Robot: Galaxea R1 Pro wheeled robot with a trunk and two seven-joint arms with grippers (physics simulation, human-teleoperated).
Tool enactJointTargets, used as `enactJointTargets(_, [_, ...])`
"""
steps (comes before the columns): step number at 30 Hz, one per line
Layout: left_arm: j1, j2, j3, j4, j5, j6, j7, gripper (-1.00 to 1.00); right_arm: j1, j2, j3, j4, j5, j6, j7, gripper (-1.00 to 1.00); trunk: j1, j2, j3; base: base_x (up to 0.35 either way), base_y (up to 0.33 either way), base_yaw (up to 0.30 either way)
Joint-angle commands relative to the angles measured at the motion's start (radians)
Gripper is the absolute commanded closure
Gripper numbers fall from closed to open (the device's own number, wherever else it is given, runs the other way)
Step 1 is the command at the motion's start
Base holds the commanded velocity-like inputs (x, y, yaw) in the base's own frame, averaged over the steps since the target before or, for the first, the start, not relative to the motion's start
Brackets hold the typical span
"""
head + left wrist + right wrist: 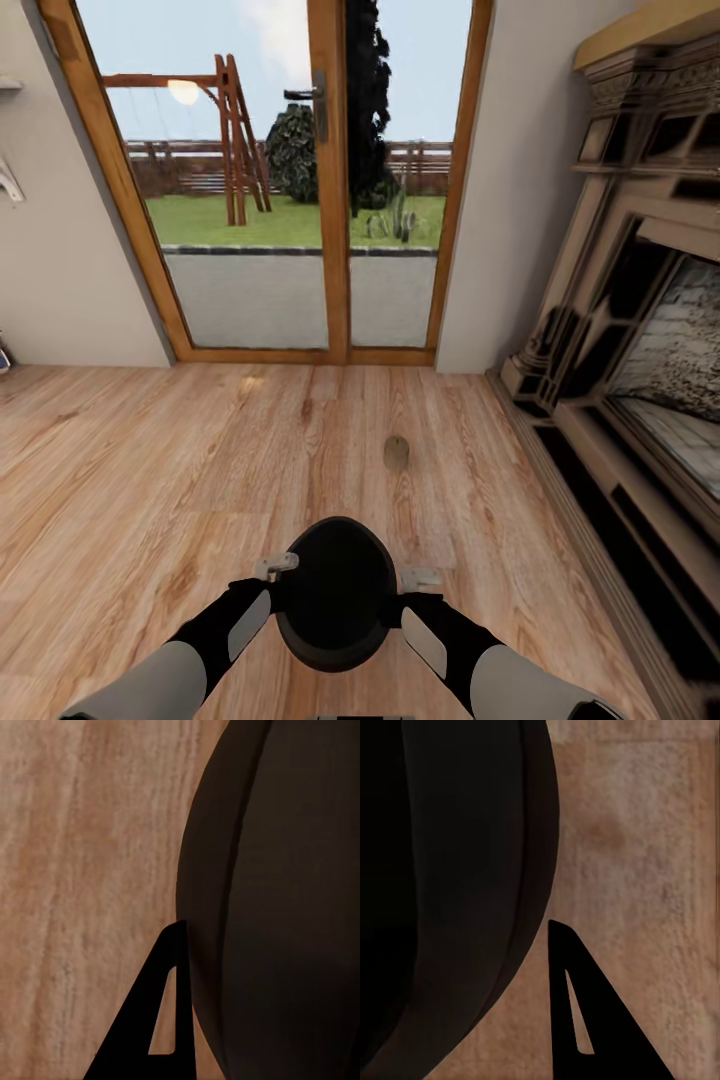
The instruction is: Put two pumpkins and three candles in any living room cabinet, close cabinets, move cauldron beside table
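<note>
My head camera looked forward and down over both arms toward the glass door (300, 200). Each wrist camera sat very close against the cauldron (335, 592), one per side, and all three views shared it and the wooden floor (150, 470).

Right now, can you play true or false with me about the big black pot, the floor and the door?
1. The black pot sits between the left gripper and the right gripper. True.
2. The floor is grey carpet. False: it is wood planks.
3. A small brownish thing lies on the floor ahead of the pot. True.
4. The glass door shows a kitchen. False: it shows grass and a wooden swing frame.
5. A fireplace stands on the right. True.
</note>
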Motion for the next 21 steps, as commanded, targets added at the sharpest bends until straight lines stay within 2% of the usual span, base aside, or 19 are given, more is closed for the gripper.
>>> enactJointTargets(1, [-0.001,0.001,-0.004,-0.004,0.009,0.003,0.009,1.00,0.000,-0.001,0.009,-0.001,-0.006,0.004,-0.009,1.00,-0.001,0.000,0.003,0.000,0.000,0.000])
enactJointTargets(21, [-0.001,0.001,-0.006,-0.004,0.009,0.003,0.009,1.00,0.000,-0.001,0.009,-0.002,-0.006,0.004,-0.009,1.00,-0.074,0.133,0.067,0.000,0.000,0.000])
